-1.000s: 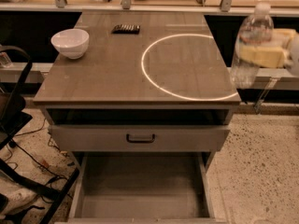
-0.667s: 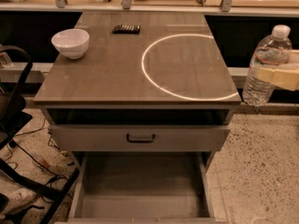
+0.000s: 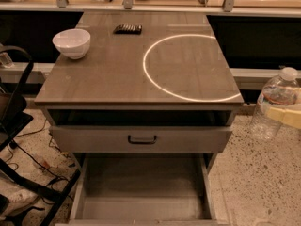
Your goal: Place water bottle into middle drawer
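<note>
The water bottle (image 3: 274,103), clear and ribbed with a white cap and a white-red label band, hangs upright at the right edge of the camera view, right of the cabinet and about level with its top. My gripper (image 3: 285,114) is shut on the bottle at its label; only a cream-coloured finger (image 3: 288,117) shows, the rest is cut off by the frame edge. The middle drawer (image 3: 141,194) is pulled out at the bottom centre, with a bare flat floor and low side walls. It lies left of and lower than the bottle.
A white bowl (image 3: 71,42) and a small dark object (image 3: 127,29) sit on the cabinet top (image 3: 103,74), which bears a bright ring of light (image 3: 155,81). A grey drawer front with a dark handle (image 3: 142,139) is above the open drawer. A black frame and cables (image 3: 19,140) stand at the left.
The gripper and the bottle have moved down and slightly right, from higher up to beside the cabinet top's front right corner. Nothing else has moved.
</note>
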